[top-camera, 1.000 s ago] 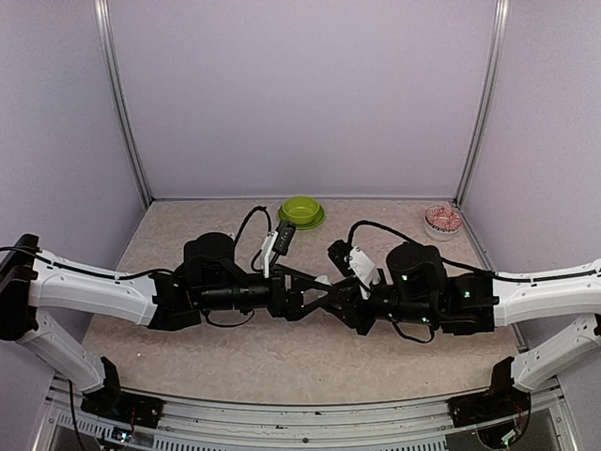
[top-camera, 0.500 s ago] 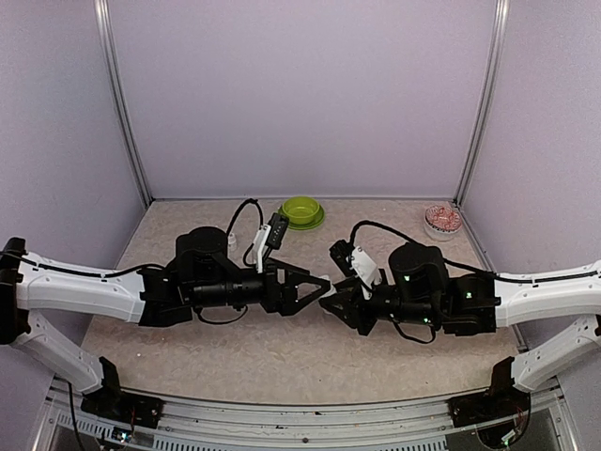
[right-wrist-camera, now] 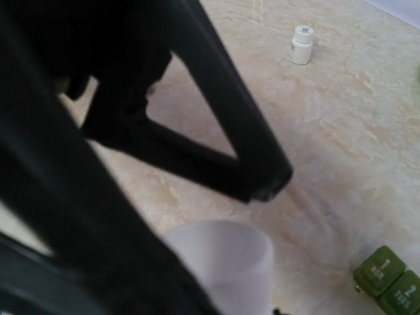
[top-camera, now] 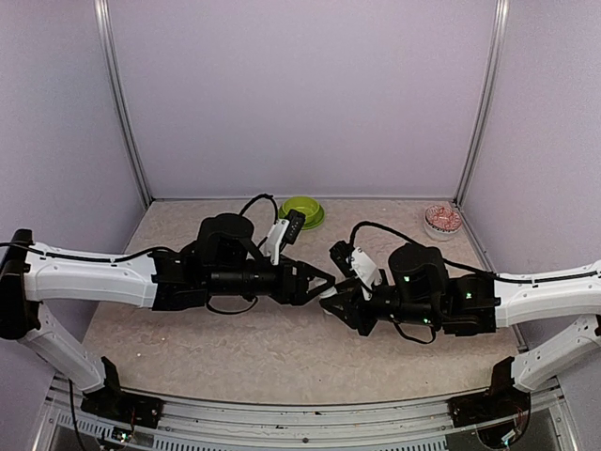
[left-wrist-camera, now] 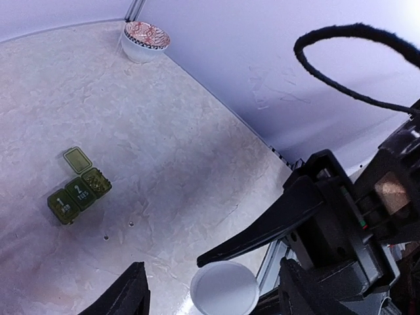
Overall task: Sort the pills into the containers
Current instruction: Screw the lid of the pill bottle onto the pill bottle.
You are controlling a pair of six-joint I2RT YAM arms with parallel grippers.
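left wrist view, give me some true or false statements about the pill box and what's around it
1. One lid of the pill box stands open. True.
2. The pill box has five compartments. False: it has three, in a row.
3. The red-patterned bowl touches the pill box. False: the two are well apart.
4. The left claw is open. True.
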